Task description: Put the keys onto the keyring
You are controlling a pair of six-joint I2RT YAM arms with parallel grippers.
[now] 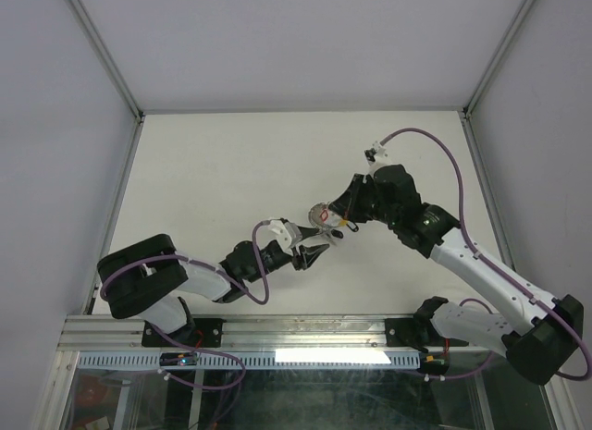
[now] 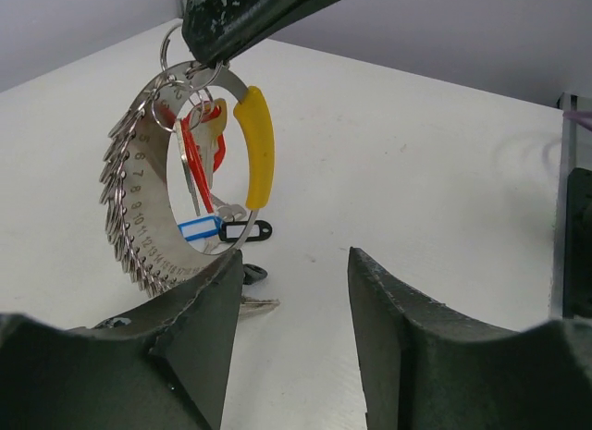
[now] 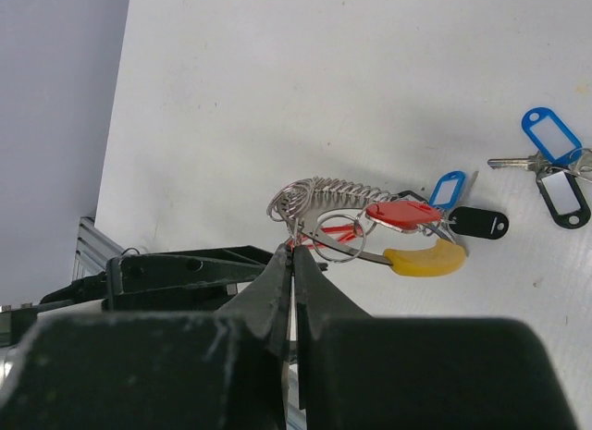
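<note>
Right pincer (image 3: 293, 254) clamped the keyring (image 2: 257, 148) carrying red-tagged keys (image 3: 402, 213); left pincer (image 2: 294, 259) stood apart; blue- and black-tagged keys (image 3: 560, 176) lay loose on the bench (image 3: 277, 79).

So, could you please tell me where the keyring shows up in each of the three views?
Top external: keyring at picture centre.
Left wrist: keyring upper left, hanging upright.
Right wrist: keyring at centre.
Shared landmark: the right claw that grips it.
</note>
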